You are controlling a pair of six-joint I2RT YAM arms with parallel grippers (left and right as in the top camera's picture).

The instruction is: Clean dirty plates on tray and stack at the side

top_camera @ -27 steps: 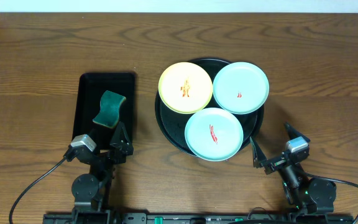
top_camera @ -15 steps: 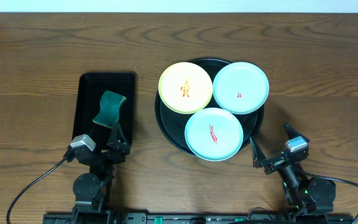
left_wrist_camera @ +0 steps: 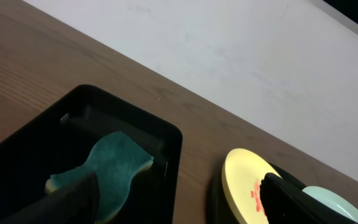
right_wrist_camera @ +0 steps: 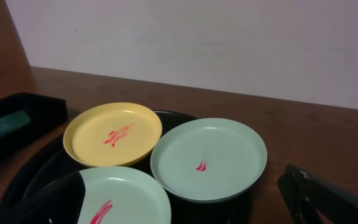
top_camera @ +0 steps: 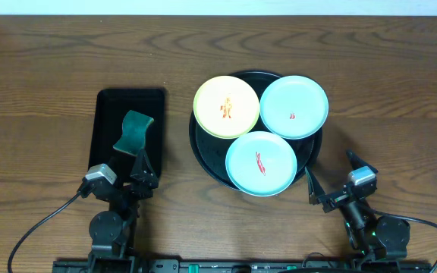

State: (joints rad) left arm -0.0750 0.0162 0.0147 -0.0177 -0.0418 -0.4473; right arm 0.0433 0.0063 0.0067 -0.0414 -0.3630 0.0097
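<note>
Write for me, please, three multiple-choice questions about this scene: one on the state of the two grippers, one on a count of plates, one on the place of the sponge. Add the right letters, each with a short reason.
1. The left gripper and the right gripper are: A. both open and empty; B. both shut; C. one open, one shut.
2. The mint-blue plates on the round tray number: A. one; B. two; C. three.
3. The green sponge lies: A. on a plate; B. in the rectangular tray; C. in the left gripper.

Answers: 1 A, each wrist view shows spread fingers with nothing between them. 2 B, two mint-blue plates sit beside one yellow plate. 3 B, the sponge rests inside that tray.
</note>
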